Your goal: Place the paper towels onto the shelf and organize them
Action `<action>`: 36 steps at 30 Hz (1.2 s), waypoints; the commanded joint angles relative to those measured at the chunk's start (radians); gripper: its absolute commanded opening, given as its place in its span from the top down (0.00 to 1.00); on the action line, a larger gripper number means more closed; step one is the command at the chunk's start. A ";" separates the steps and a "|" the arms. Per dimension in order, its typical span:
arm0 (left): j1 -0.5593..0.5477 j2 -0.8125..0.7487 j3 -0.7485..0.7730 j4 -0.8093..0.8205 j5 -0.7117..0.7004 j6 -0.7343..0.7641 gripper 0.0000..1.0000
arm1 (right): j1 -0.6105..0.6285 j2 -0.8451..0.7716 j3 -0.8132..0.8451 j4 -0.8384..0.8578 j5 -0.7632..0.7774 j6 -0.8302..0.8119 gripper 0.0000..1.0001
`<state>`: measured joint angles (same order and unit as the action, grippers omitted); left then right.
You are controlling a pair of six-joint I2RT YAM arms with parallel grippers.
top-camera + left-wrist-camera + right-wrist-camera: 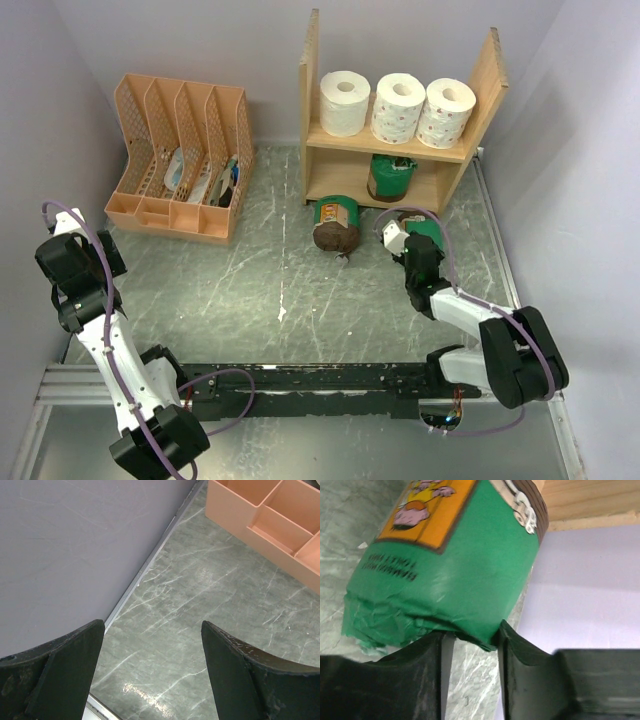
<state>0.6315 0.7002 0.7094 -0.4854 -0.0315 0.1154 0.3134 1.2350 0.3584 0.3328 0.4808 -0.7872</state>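
Green wrap, crumpled at its near end and printed with an orange cartoon label, covers the right-hand roll point(460, 565). It lies on the bench point(280, 290) just before the shelf's point(312, 90) right front corner, close to the right wall. The right fingers point(525, 665) stand narrowly apart with the wrap's rim at their tips; whether they clamp it I cannot tell. Only the top view shows three white rolls point(398, 108) filling the upper board. It also shows a green roll point(392, 178) on the lower board with room to its left, and a brown-ended roll point(335, 222) on open bench. The left fingers point(60, 670) gape wide beside the left wall point(75, 545), near the orange organizer point(270, 515).
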 commanded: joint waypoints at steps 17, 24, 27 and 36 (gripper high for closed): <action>0.011 0.003 0.016 0.000 0.020 0.004 0.10 | -0.004 -0.134 0.233 -0.305 0.036 0.146 1.00; 0.011 0.002 0.015 0.001 0.021 0.006 0.10 | -0.005 -0.109 0.612 -0.917 -0.272 0.408 1.00; 0.012 0.001 0.015 0.000 0.022 0.006 0.10 | -0.004 -0.106 0.697 -1.019 -0.356 0.475 1.00; 0.012 -0.008 0.014 0.001 0.023 0.006 0.10 | -0.005 0.067 0.925 -1.374 -0.559 0.584 1.00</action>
<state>0.6315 0.7055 0.7094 -0.4854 -0.0311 0.1158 0.3096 1.2366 1.2037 -0.8448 0.0422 -0.2840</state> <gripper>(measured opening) 0.900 0.150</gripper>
